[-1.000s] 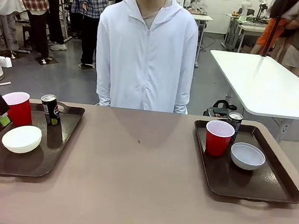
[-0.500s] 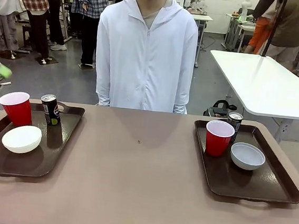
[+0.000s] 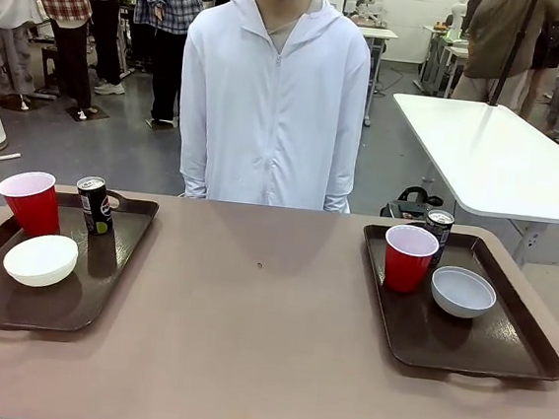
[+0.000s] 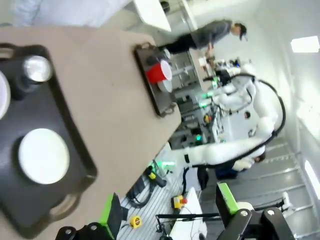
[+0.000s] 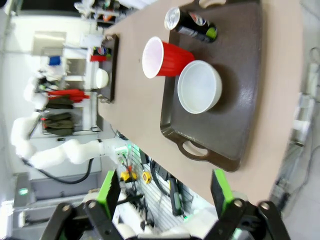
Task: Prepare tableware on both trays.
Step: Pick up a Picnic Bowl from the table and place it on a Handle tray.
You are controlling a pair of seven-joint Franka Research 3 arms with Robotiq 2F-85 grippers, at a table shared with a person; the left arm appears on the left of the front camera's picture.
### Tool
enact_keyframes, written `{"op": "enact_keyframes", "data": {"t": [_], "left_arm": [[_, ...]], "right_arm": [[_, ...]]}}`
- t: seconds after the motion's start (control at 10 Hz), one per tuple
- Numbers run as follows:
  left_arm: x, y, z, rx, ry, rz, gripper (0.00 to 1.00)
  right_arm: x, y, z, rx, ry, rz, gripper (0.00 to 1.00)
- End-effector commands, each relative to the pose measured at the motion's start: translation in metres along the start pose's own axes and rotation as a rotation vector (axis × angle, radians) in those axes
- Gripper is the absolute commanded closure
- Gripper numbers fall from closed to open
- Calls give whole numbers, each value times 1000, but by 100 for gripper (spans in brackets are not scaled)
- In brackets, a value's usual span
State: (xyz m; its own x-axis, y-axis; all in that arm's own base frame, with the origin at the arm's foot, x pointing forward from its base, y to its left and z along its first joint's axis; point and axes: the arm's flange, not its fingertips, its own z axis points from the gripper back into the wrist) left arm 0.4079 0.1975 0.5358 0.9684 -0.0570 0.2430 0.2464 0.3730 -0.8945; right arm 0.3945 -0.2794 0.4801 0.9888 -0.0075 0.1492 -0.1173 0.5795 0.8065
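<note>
1. I look across a long brown table (image 3: pixel 257 336) at a person in a white zip hoodie (image 3: pixel 273 100) standing at the far side.
2. On the table's left lies a large dark brown rectangular plastic tray (image 3: pixel 94 281) with a raised rim. It holds a red plastic cup with a white inside (image 3: pixel 31 202) at its far left corner, a small dark drink can (image 3: pixel 94 206) just right of the cup, and a cream-white bowl (image 3: pixel 41 259) nearer me.
3. On the table's right lies a matching dark brown tray (image 3: pixel 489 349). It holds a second red cup (image 3: pixel 409 258), a second dark can (image 3: pixel 439 228) just behind the cup, and a pale grey-blue bowl (image 3: pixel 463 292) to the cup's right, close beside it.
4. My left gripper (image 4: pixel 170 212) hangs high over the left tray's near end, its green-padded jaws released and spread wide, grasping nothing.
5. My right gripper (image 5: pixel 165 192) hangs above the right tray's near end, jaws likewise spread apart and empty.
</note>
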Motion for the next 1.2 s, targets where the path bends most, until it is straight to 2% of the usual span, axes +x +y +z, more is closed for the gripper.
{"op": "enact_keyframes", "data": {"t": [0.0, 0.2, 0.6, 0.9, 1.1], "left_arm": [[17, 28, 33, 30, -63, 27, 0], [16, 61, 57, 163, -88, 19, 0], [13, 99, 71, 268, -67, 28, 0], [12, 105, 65, 258, -38, 8, 0], [7, 99, 58, 236, 20, 8, 0]], "right_arm": [[-3, 3, -5, -13, -6, -17, 5], [-3, 3, -5, -13, -6, -17, 5], [-3, 3, -5, -13, -6, -17, 5], [-3, 3, -5, -13, -6, -17, 5], [-3, 3, -5, -13, -6, -17, 5]]}}
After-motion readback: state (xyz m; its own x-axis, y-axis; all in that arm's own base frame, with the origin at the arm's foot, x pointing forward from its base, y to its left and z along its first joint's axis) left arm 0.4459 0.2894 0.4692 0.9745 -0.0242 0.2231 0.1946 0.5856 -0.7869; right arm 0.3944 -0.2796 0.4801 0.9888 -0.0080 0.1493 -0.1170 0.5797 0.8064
